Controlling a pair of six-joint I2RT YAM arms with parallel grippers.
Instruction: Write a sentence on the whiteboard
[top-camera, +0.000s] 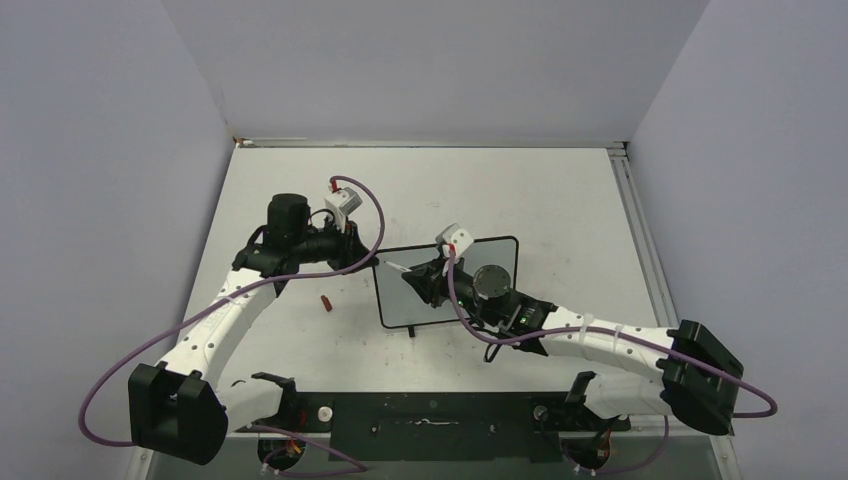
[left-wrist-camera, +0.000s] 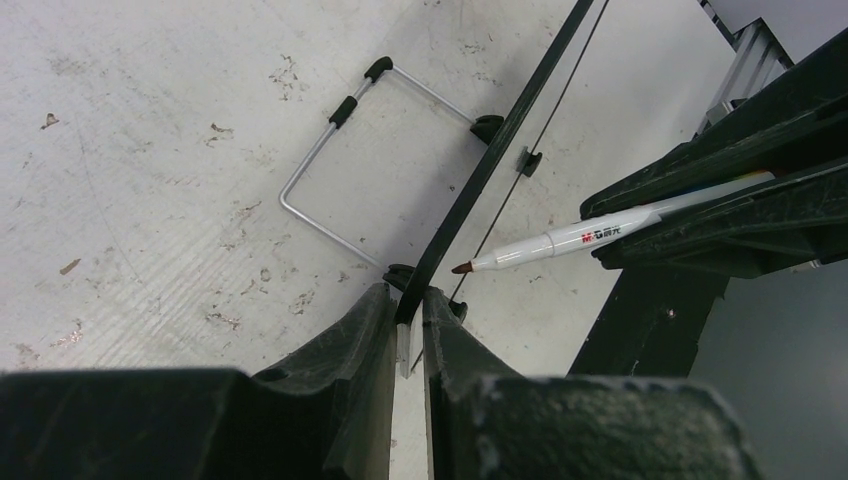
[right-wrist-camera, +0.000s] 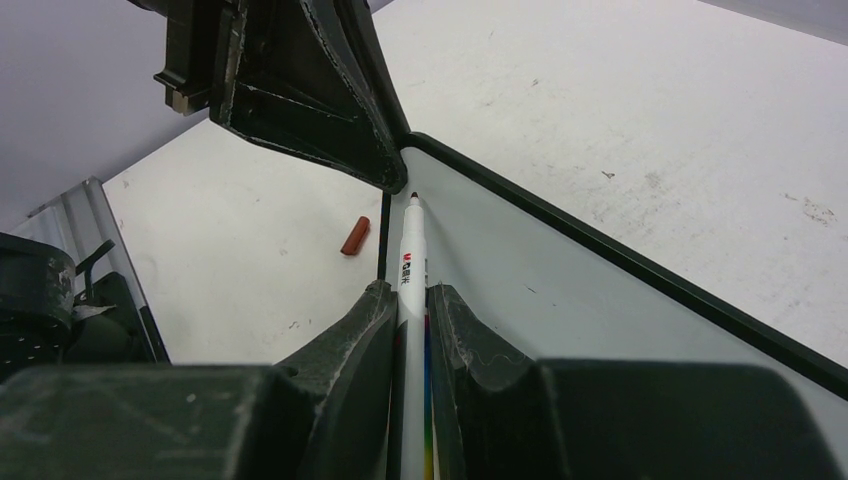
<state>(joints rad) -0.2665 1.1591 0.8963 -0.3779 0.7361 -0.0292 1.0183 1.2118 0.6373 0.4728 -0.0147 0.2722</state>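
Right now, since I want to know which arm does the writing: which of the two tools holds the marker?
The right tool: it is shut on the white marker, while the left tool clamps the whiteboard by its black frame instead.

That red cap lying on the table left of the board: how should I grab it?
Come straight down and pinch the red cap across its narrow middle, jaws square to its long axis. It lies flat on the table, apart from the whiteboard.
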